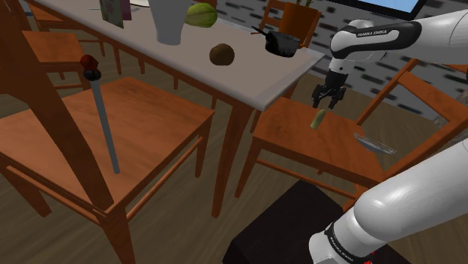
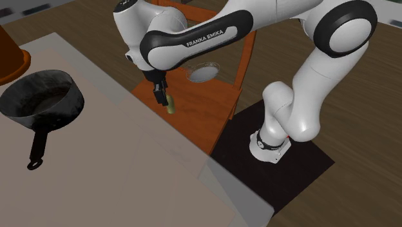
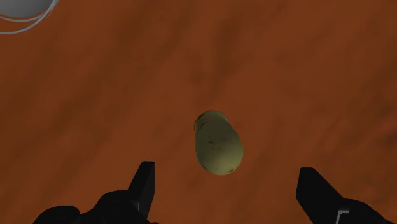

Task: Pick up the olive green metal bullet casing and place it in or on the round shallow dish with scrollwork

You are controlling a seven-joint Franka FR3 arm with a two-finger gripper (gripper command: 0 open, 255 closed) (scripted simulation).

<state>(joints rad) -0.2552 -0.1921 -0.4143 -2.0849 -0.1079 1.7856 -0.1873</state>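
An olive green bullet casing (image 1: 319,118) (image 2: 171,103) (image 3: 218,142) stands on the wooden seat of a chair (image 1: 300,139), close to the table's corner. My gripper (image 1: 327,102) (image 2: 159,97) (image 3: 226,191) hangs open just above it, and the fingers (image 3: 145,184) stand wide apart without touching it. The round shallow dish (image 1: 373,142) (image 2: 203,71) (image 3: 19,13) lies on the same seat, a short way off toward the chair's back, with nothing in it.
A grey table (image 1: 247,75) beside the chair carries a black pan (image 1: 280,43) (image 2: 42,103), a brown ball (image 1: 222,54), a white vase (image 1: 169,21) and a green fruit (image 1: 201,15). A second chair (image 1: 97,135) holds an upright grey rod (image 1: 103,124).
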